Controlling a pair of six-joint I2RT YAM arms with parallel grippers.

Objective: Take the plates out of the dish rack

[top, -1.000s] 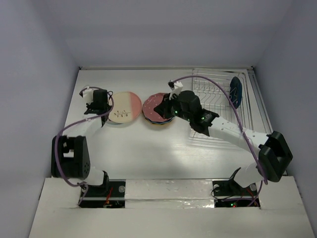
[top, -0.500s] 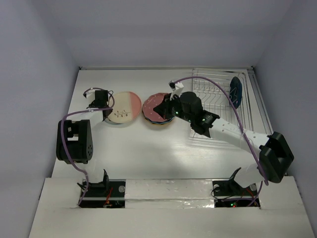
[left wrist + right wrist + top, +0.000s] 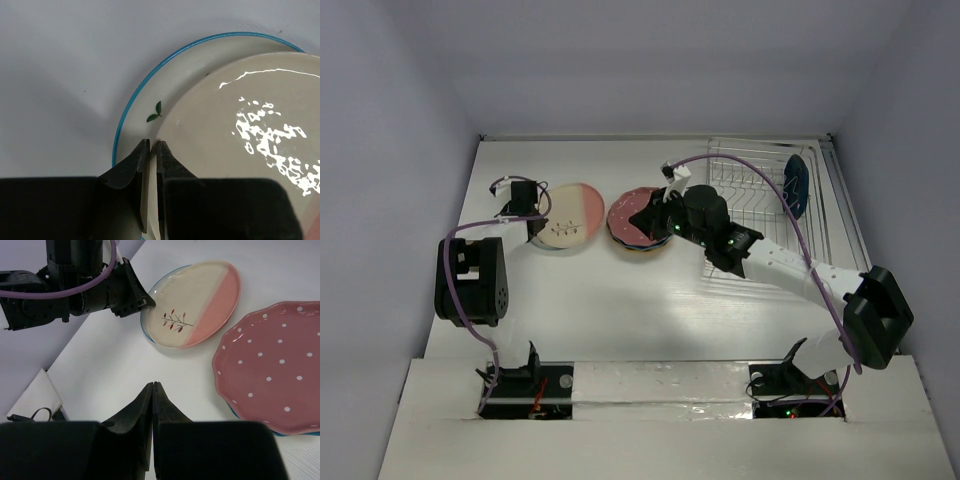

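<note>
The cream-and-pink plate lies on a white, blue-rimmed plate at the back left; both also show in the right wrist view. My left gripper is shut on the cream-and-pink plate's left rim. The maroon-pink dotted plate tops a stack beside it. My right gripper is shut and empty, hovering over that plate. The dark navy plate stands upright in the dish rack at the back right.
The stack under the maroon plate shows a yellow and a blue edge. Walls close the table at the back and both sides. The right arm stretches across the rack's front edge.
The left arm's elbow swung toward the back and its gripper shifted slightly toward the cream-and-pink plate, still holding its rim. The right arm has barely moved.
</note>
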